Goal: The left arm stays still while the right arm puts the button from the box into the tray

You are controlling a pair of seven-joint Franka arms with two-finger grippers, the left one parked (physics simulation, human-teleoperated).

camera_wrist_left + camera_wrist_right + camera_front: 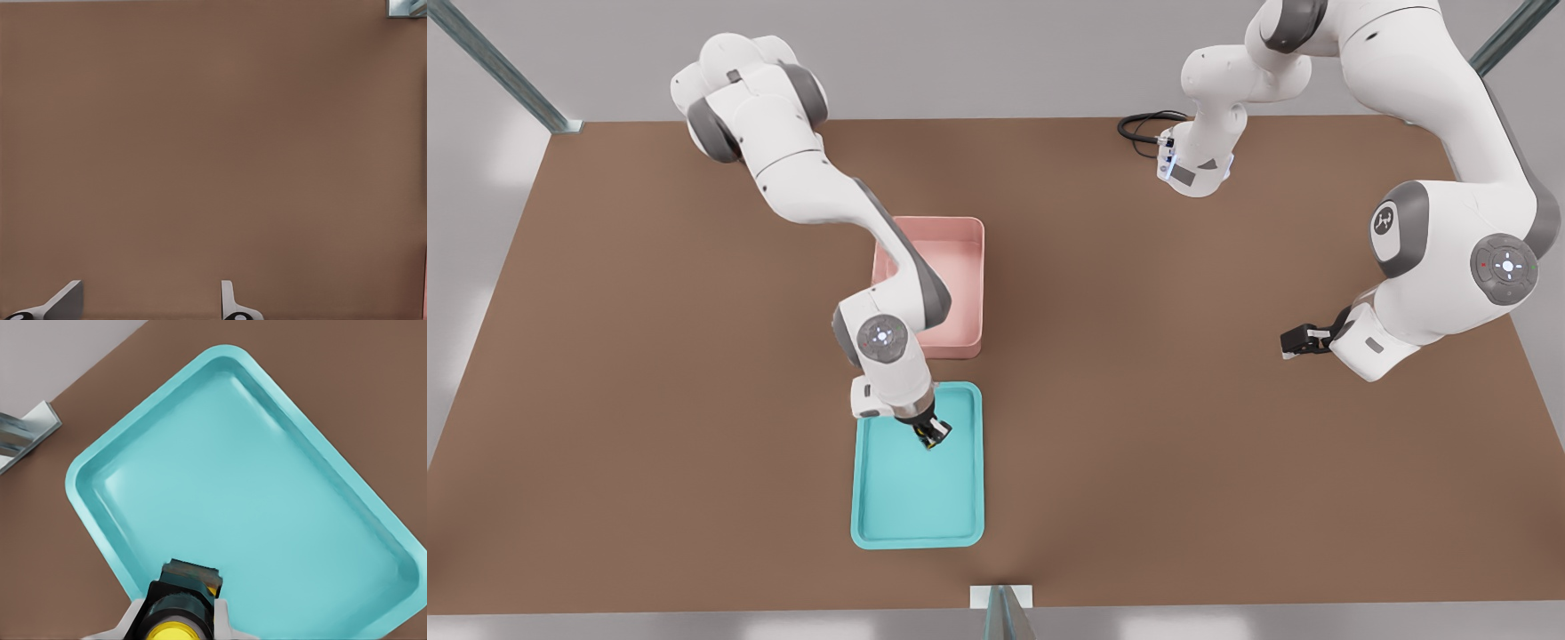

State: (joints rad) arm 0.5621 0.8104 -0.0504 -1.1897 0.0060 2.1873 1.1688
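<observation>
Over the teal tray [907, 498] near its end toward the pink box [953, 267], gripper [932, 434] pinching the yellow-capped button [172, 631] between its fingers [220, 617], above the tray floor, all on the brown table [1227, 462]

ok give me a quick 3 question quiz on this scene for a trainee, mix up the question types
1. True or false: the end effector holds the button over the teal tray.
2. Multiple choice: in the front view, the pink box lies where relative to the tray?
A. Farther up the brown table, close to the tray
B. Inside the tray
C. At the table's far right edge
3. Fill in: the button's cap is ____.

Key: 1 true; 2 A; 3 yellow
</observation>
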